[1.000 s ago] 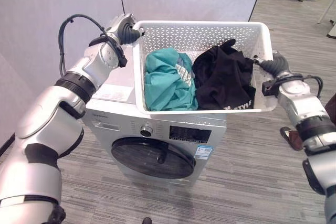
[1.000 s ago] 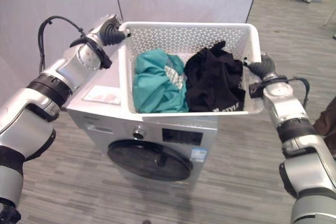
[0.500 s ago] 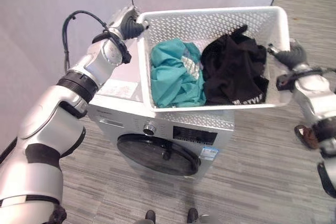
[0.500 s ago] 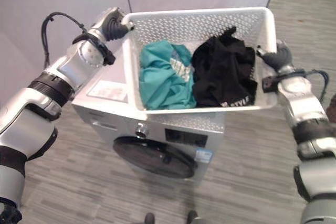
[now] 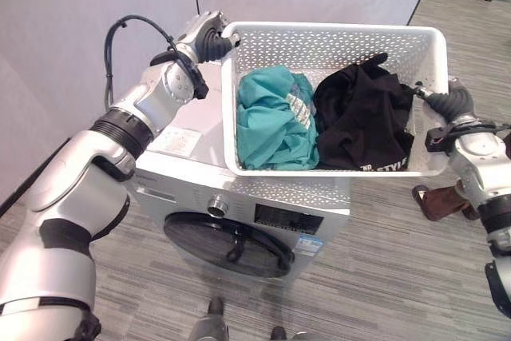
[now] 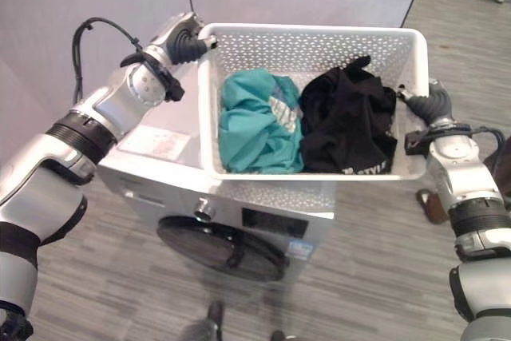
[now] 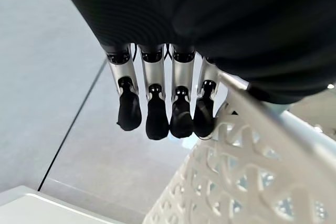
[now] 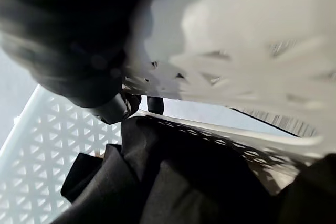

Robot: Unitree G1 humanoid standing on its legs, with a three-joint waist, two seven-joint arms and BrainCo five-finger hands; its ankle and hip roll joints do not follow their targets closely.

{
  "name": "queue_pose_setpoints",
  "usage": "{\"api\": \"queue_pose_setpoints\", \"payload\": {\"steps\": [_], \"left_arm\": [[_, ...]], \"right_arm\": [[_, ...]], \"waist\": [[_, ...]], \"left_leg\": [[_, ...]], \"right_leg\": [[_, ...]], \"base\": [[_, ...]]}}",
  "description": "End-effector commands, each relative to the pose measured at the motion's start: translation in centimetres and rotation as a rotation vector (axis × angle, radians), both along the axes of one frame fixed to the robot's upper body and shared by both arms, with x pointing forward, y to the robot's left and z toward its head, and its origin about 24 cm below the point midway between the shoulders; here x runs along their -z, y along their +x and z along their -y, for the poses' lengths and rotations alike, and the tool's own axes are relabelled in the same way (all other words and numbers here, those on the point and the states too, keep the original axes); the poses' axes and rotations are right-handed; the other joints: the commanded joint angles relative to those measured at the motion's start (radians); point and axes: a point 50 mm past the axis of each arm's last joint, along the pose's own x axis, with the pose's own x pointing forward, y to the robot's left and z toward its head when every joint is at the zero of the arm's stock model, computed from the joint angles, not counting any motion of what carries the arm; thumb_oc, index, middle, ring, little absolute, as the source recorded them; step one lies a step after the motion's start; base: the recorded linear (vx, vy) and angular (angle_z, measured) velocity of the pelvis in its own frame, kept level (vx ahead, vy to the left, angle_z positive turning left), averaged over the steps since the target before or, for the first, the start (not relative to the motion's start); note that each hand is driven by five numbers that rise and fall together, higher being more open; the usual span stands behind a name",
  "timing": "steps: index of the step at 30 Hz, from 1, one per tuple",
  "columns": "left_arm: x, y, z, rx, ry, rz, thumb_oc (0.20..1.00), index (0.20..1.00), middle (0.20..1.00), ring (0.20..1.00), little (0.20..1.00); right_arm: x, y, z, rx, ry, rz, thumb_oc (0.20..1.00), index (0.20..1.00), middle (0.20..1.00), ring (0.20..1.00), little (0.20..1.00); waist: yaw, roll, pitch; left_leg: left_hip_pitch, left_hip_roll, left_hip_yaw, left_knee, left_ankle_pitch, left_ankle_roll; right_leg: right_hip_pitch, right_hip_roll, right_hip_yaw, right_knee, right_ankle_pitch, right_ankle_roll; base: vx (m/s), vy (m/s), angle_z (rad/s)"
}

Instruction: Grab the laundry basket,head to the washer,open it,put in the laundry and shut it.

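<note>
A white perforated laundry basket (image 5: pixel 335 31) hangs over the top of the washer (image 5: pixel 188 137), reaching past its right side. Inside lie a teal garment (image 5: pixel 271 121) on the left and a black garment (image 5: pixel 363 121) on the right. My left hand (image 5: pixel 209 37) is curled on the basket's left rim; its dark-tipped fingers (image 7: pixel 157 114) hang beside the rim (image 7: pixel 247 145). My right hand (image 5: pixel 451 105) grips the right rim, with the black garment (image 8: pixel 173 182) just past it. The washer's round dark door (image 5: pixel 227 245) is shut.
A grey partition wall (image 5: pixel 96 5) stands right behind the washer. Wood-look floor (image 5: pixel 383 277) spreads to the front and right. A person's brown shoe (image 5: pixel 435 201) rests on the floor at the right, under my right arm.
The whole view has shifted, so the camera moved. The basket stays held between both hands over the washer. The washer door is still shut.
</note>
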Motion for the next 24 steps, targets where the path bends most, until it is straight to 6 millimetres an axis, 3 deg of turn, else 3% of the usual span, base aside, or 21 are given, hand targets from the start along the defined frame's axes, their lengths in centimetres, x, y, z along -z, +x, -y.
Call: {"api": "queue_pose_setpoints", "payload": {"steps": [1, 8, 9, 11, 12, 13, 14, 15, 21, 24], "left_arm": [[-0.4, 0.6, -1.6, -0.091, 0.032, -0.001, 0.2, 0.2, 0.2, 0.2, 0.2], [-0.3, 1.1, -1.0, -0.133, 0.157, 0.006, 0.2, 0.2, 0.2, 0.2, 0.2], [-0.8, 1.2, -0.1, -0.132, 0.189, 0.017, 0.846, 0.846, 0.846, 0.846, 0.846], [-1.0, 1.3, 0.1, -0.135, 0.207, 0.023, 0.846, 0.846, 0.846, 0.846, 0.846], [-1.1, 1.3, 0.2, -0.137, 0.216, 0.027, 1.0, 1.0, 1.0, 1.0, 1.0], [-1.1, 1.3, 0.6, -0.128, 0.218, 0.028, 1.0, 1.0, 1.0, 1.0, 1.0], [-1.1, 1.2, 1.0, -0.114, 0.217, 0.03, 1.0, 1.0, 1.0, 1.0, 1.0], [-1.1, 1.2, 1.3, -0.104, 0.215, 0.032, 1.0, 1.0, 1.0, 1.0, 1.0], [-1.4, 1.0, 2.1, -0.086, 0.206, 0.06, 1.0, 1.0, 1.0, 1.0, 1.0], [-2.6, 0.9, 2.5, -0.084, 0.194, 0.108, 1.0, 1.0, 1.0, 1.0, 1.0]], "right_arm": [[3.7, -0.2, -0.2, -0.001, 0.057, -0.101, 0.2, 0.2, 0.2, 0.2, 0.2], [1.8, 1.0, 0.7, 0.054, -0.02, -0.126, 0.2, 0.2, 0.2, 0.2, 0.2], [0.6, 1.7, 0.7, 0.076, -0.063, -0.129, 0.2, 0.2, 0.2, 0.2, 0.2], [0.2, 1.9, 0.8, 0.085, -0.066, -0.126, 0.2, 0.2, 0.2, 0.2, 0.2], [-0.1, 2.0, 0.9, 0.096, -0.069, -0.128, 0.2, 0.2, 0.2, 0.2, 0.2], [-0.1, 2.0, 1.1, 0.105, -0.091, -0.148, 0.294, 0.294, 0.294, 0.294, 0.294], [-0.1, 2.0, 1.2, 0.108, -0.103, -0.161, 0.586, 0.586, 0.586, 0.586, 0.586], [-0.1, 2.0, 1.3, 0.11, -0.102, -0.166, 1.0, 1.0, 1.0, 1.0, 1.0], [0.3, 1.8, 1.8, 0.127, -0.117, -0.2, 1.0, 1.0, 1.0, 1.0, 1.0], [0.0, 2.0, 1.8, 0.134, -0.122, -0.195, 1.0, 1.0, 1.0, 1.0, 1.0]], "waist": [[0.057, 0.023, -0.034], [0.051, 0.045, -0.031], [0.043, 0.053, -0.009], [0.039, 0.057, 0.002], [0.037, 0.059, 0.007], [0.037, 0.061, 0.017], [0.036, 0.062, 0.02], [0.036, 0.063, 0.024], [0.036, 0.063, 0.025], [0.032, 0.062, 0.022]], "left_leg": [[0.017, 0.011, 0.001, -0.027, -0.057, 0.007], [0.047, -0.005, 0.028, -0.072, -0.065, 0.021], [0.039, -0.008, 0.03, -0.08, -0.065, 0.023], [0.032, -0.009, 0.03, -0.08, -0.064, 0.024], [0.026, -0.011, 0.03, -0.078, -0.064, 0.025], [0.016, -0.014, 0.031, -0.074, -0.065, 0.027], [0.012, -0.016, 0.028, -0.07, -0.067, 0.028], [0.008, -0.017, 0.027, -0.065, -0.07, 0.03], [0.01, -0.021, 0.026, -0.062, -0.074, 0.033], [0.013, -0.022, 0.022, -0.076, -0.069, 0.033]], "right_leg": [[-0.047, -0.093, 0.046, -0.032, 0.011, 0.096], [-0.054, -0.116, 0.055, -0.054, 0.024, 0.12], [-0.073, -0.122, 0.052, -0.047, 0.022, 0.127], [-0.083, -0.124, 0.052, -0.041, 0.023, 0.128], [-0.09, -0.126, 0.051, -0.037, 0.024, 0.129], [-0.098, -0.129, 0.048, -0.033, 0.026, 0.131], [-0.101, -0.131, 0.047, -0.031, 0.025, 0.132], [-0.102, -0.134, 0.048, -0.028, 0.025, 0.132], [-0.102, -0.137, 0.043, -0.019, 0.02, 0.134], [-0.103, -0.138, 0.036, -0.021, 0.02, 0.135]], "base": [[0.08, 0.083, -0.02], [0.06, 0.078, -0.04], [-0.05, 0.052, -0.03], [-0.04, 0.048, -0.06], [-0.05, 0.042, -0.02], [-0.03, 0.031, 0.06], [-0.02, 0.025, 0.06], [0.0, 0.016, 0.06], [0.0, 0.004, 0.02], [0.0, 0.0, 0.0]]}}
